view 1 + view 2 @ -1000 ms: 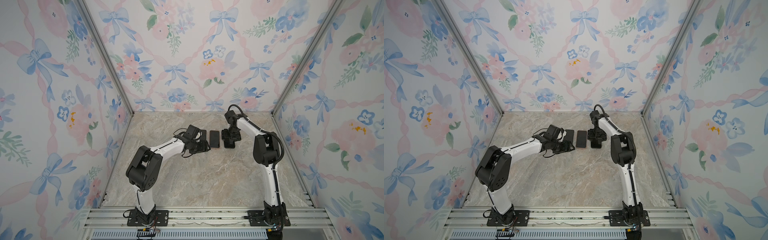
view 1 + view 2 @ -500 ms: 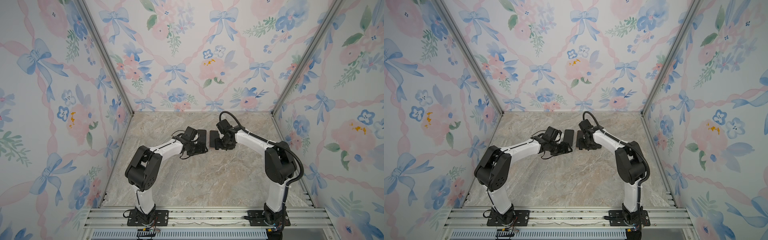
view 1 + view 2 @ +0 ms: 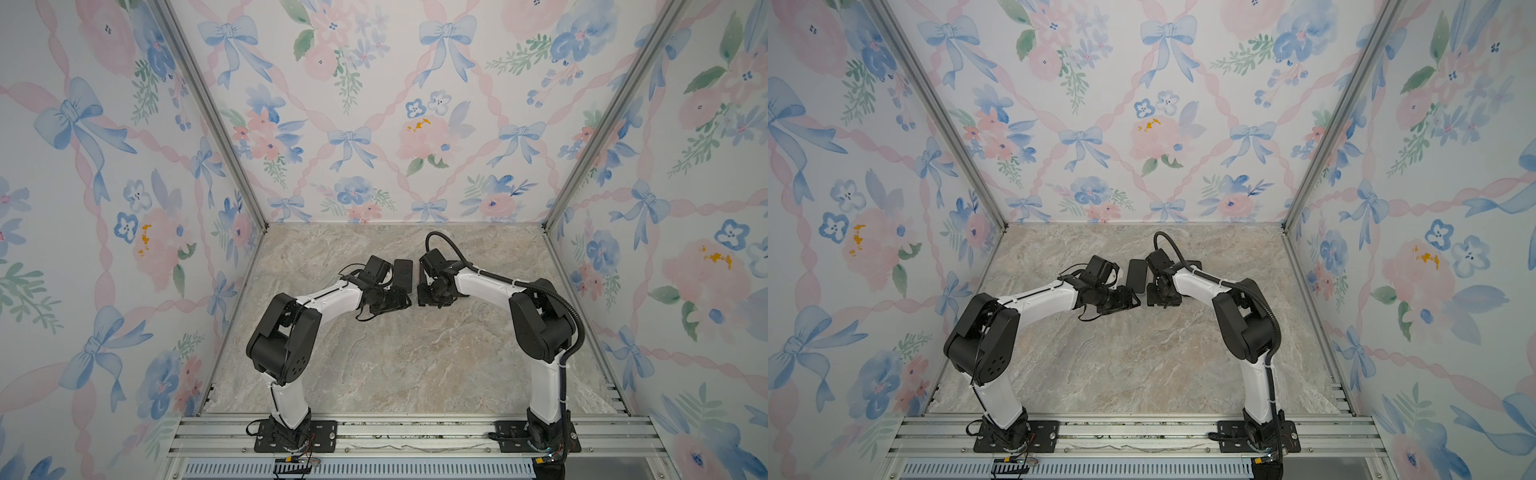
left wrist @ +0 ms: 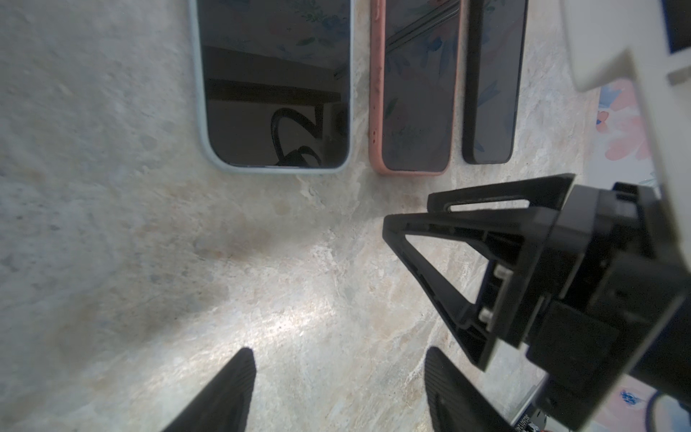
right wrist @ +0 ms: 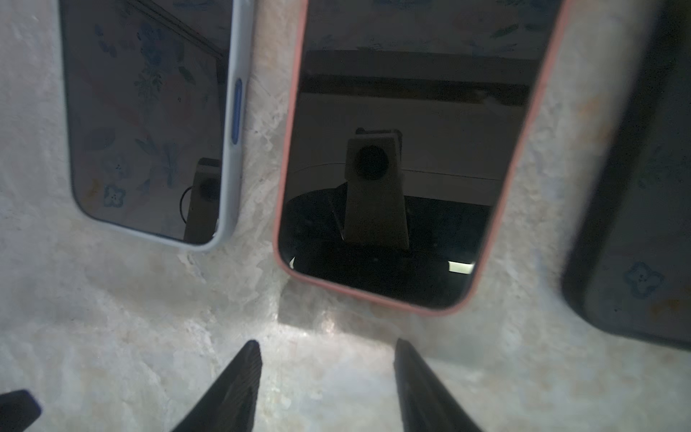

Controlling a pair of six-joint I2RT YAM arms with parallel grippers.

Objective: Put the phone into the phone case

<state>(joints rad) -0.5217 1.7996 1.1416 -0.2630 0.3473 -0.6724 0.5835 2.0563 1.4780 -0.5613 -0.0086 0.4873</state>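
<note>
Three are lying side by side on the surface (image 4: pixel 131 243): blue-cased phone (image 4: pixel 275 82), pink-cased phone (image 4: pixel 415 86), black phone (image 4: pixel 490 82). Both left hand (image 4: pixel 338 353) and right hand (image 5: pixel 327 344) are hovering open, empty, crowding together but with a gap between them.

Legible texts, labels, brands, numbers and signs: none that you can read in any view.

One doubtful entry for you: a tiny line of pale printed characters (image 4: pixel 522 422) on a dark part at the edge of the left wrist view. It is too small and blurred to make out.
</note>
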